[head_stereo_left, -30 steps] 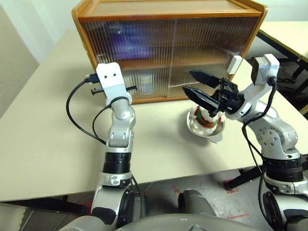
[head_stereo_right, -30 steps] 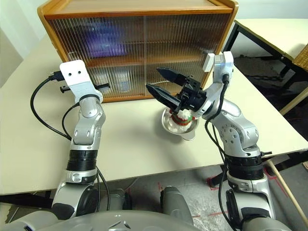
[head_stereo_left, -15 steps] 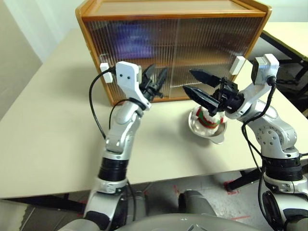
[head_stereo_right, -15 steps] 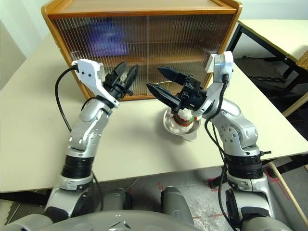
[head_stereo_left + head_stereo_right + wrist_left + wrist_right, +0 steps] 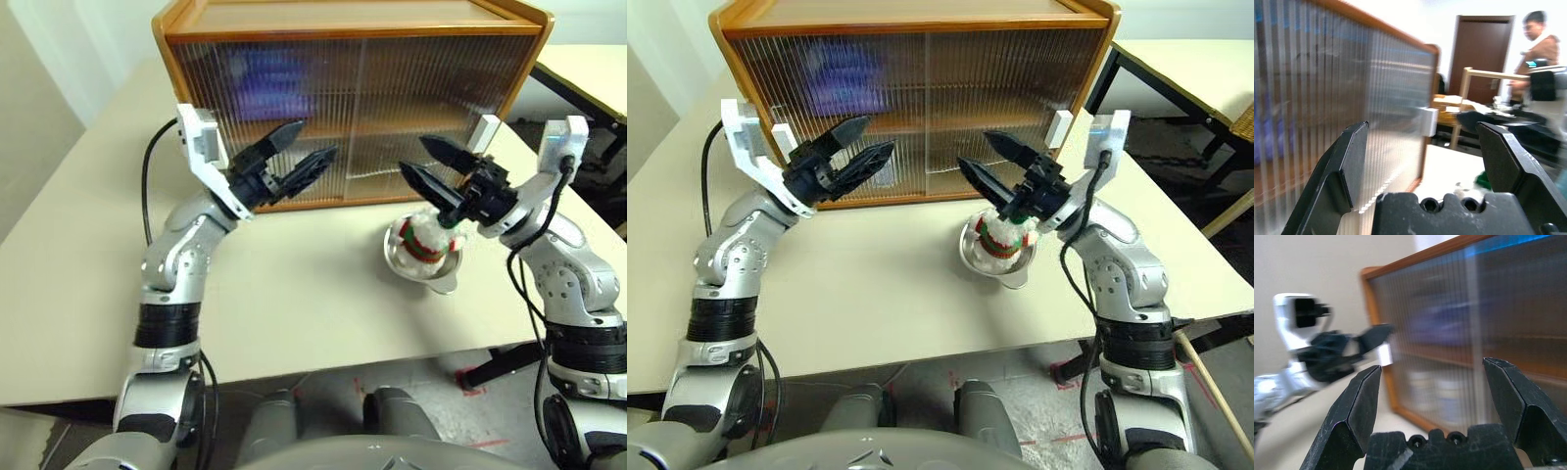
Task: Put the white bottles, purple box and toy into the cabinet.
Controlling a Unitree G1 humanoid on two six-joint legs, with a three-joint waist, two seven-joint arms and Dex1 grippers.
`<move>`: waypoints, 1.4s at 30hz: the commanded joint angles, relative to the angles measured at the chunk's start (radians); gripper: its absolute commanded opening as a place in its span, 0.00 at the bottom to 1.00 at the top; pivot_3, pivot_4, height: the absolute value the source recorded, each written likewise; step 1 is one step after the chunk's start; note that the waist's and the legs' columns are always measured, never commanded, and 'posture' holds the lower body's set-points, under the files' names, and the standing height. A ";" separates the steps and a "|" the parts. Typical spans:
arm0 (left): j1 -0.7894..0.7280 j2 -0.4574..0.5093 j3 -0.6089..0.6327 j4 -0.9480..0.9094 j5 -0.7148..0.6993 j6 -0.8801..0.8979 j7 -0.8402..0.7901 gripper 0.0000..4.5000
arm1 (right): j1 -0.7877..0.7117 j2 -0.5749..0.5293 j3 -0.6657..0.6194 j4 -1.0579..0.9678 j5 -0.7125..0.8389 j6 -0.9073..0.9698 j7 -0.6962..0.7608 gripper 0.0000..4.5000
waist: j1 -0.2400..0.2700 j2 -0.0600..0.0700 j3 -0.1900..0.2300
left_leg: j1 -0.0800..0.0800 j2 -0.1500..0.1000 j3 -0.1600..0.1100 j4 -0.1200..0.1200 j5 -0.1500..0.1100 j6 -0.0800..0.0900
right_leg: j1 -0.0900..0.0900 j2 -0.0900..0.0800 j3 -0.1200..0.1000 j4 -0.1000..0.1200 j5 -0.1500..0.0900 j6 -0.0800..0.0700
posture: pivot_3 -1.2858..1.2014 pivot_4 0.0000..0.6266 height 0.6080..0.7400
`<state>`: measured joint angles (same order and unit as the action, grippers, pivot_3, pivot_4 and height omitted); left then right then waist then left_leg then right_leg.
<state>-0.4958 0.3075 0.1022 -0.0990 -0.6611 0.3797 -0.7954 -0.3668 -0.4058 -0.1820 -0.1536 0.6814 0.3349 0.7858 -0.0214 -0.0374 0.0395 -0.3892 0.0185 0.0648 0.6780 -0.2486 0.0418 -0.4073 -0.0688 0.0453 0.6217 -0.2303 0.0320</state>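
Pale cream worktop (image 5: 88,245) is seen from the head views to carry the cabinet (image 5: 348,20), a wooden box with two ribbed translucent sliding doors, both drawn shut. A violet blur behind the left door, on the upper level, is judged to be the purple box (image 5: 265,73), and pale squat shapes on the lower level are judged to be the white bottles (image 5: 1437,394); the ribbing hides detail. The toy (image 5: 424,240), fluffy white with red and green stripes, is left outside, sitting in a shiny metal bowl (image 5: 423,262) on the worktop just in front of the cabinet's right door. The left gripper (image 5: 302,147) is held in the air before the left door with its jaws spread wide and empty. The right gripper (image 5: 428,164) is held just above the toy, jaws wide and empty too, apparently so that either the toy or the door can be reached next

From the left wrist view, the ribbed door is seen stretching away, a white block handle (image 5: 1426,122) is seen at its far edge, and a person (image 5: 1535,44) is seen standing in the background beside a dark door

From the right wrist view, the smooth black fingers (image 5: 1359,401) are shown set wide apart, and the left gripper is seen blurred by the cabinet's near corner
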 commanded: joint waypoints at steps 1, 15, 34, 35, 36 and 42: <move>0.030 0.046 0.013 -0.058 -0.046 0.053 -0.033 0.99 | 0.024 -0.038 -0.060 0.058 -0.030 -0.040 -0.004 1.00 | -0.002 0.000 0.000 | 0.000 0.000 0.000 0.000 0.000 0.000 | 0.000 0.000 0.000 0.000 0.000 0.000 | 0.52 0.00 1.00; 0.056 0.081 0.021 -0.091 -0.063 0.068 -0.046 1.00 | -0.059 -0.200 -0.104 0.331 -0.182 -0.044 -0.064 0.00 | -0.017 0.003 0.002 | 0.001 -0.001 0.002 0.000 0.000 0.001 | 0.000 0.000 0.003 0.001 0.000 0.001 | 0.52 0.00 1.00; 0.083 0.069 0.028 -0.122 -0.058 0.051 -0.023 1.00 | -0.396 -0.266 0.003 0.824 -0.438 -0.116 -0.068 0.00 | -0.014 0.003 0.002 | 0.001 -0.002 0.002 0.000 0.002 0.003 | 0.000 0.000 0.004 0.000 0.001 0.001 | 0.54 0.00 1.00; 0.083 0.068 0.028 -0.122 -0.058 0.050 -0.021 1.00 | -0.409 -0.263 0.006 0.841 -0.444 -0.123 -0.063 0.00 | -0.014 0.003 0.002 | 0.001 -0.002 0.002 0.000 0.002 0.003 | 0.000 0.000 0.004 0.000 0.001 0.001 | 0.54 0.00 1.00; 0.085 0.067 0.029 -0.125 -0.059 0.050 -0.019 1.00 | -0.421 -0.261 0.009 0.857 -0.451 -0.130 -0.060 0.00 | -0.015 0.003 0.002 | 0.001 -0.002 0.002 0.000 0.002 0.003 | 0.000 0.000 0.004 0.000 0.001 0.002 | 0.54 0.00 1.00; 0.092 0.062 0.027 -0.137 -0.059 0.049 -0.007 1.00 | -0.468 -0.251 0.030 0.920 -0.478 -0.156 -0.041 0.00 | -0.013 0.003 0.002 | 0.001 -0.002 0.002 0.000 0.002 0.003 | 0.000 0.000 0.004 0.000 0.001 0.001 | 0.54 0.00 1.00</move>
<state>-0.4166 0.3722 0.1359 -0.2217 -0.7201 0.4334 -0.8074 -0.8199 -0.6613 -0.1641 0.7447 0.2160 0.1938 0.7365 -0.0341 -0.0345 0.0413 -0.3882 0.0167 0.0668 0.6781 -0.2470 0.0446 -0.4070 -0.0689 0.0498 0.6222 -0.2294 0.0334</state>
